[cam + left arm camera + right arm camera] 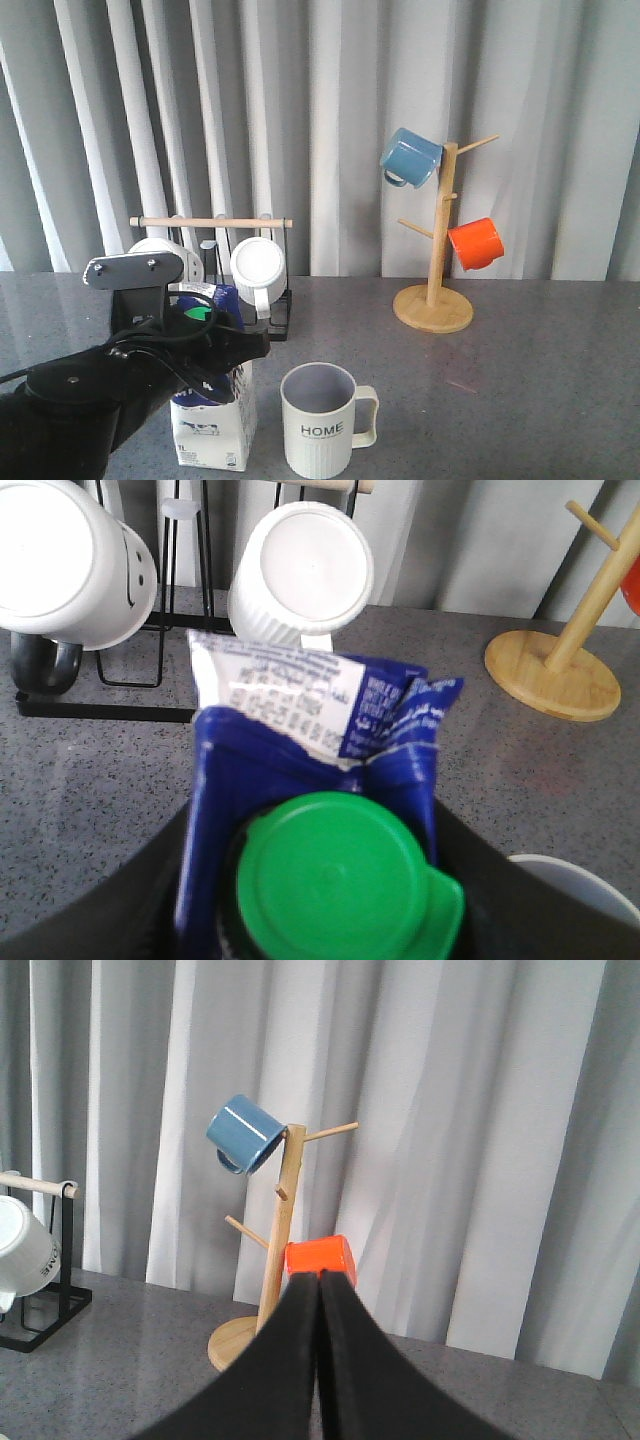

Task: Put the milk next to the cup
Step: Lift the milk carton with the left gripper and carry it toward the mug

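Left to right across the front view: my left gripper is clamped on the upper part of the milk, whose white base seems to rest on the table just left of the cup—near it, with a narrow gap and no contact that I can see. I judge the step in hand to be moving the milk closer to the cup. To release it well after that I would open the jaws slowly and evenly, then lift straight up, since a tall carton held high may tip toward the cup if one finger drags. The milk is a gable-top carton, dark blue above and white below, with a round green cap and a folded, printed top seam. My right gripper—seen only from its wrist—is closed on nothing, fingers pressed together, facing the wooden mug tree.
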